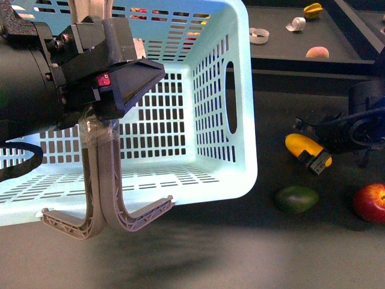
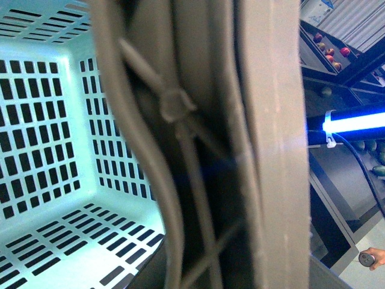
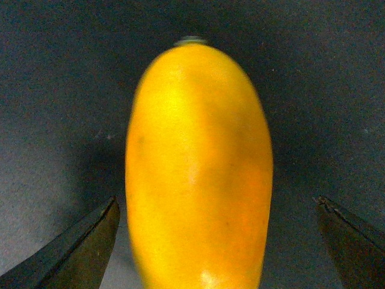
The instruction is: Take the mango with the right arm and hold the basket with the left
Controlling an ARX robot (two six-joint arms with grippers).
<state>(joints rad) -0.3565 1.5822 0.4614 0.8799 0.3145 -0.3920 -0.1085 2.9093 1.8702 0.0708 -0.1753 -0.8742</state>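
One basket (image 1: 216, 174), turquoise: its two handles (image 1: 102, 180) clenched together in my left pincer (image 1: 99, 123). One mango (image 3: 198, 168): lying on the dark surface (image 1: 240, 253) right of the basket, between the spread fingers of my right pincer (image 1: 317, 158), touched by neither.

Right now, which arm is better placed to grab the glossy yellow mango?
Right. The right tool, open, straddles the oblong yellow mango, one finger on each side with gaps showing. The left tool is shut on the grey-brown handles of the pale turquoise plastic basket, farther away.
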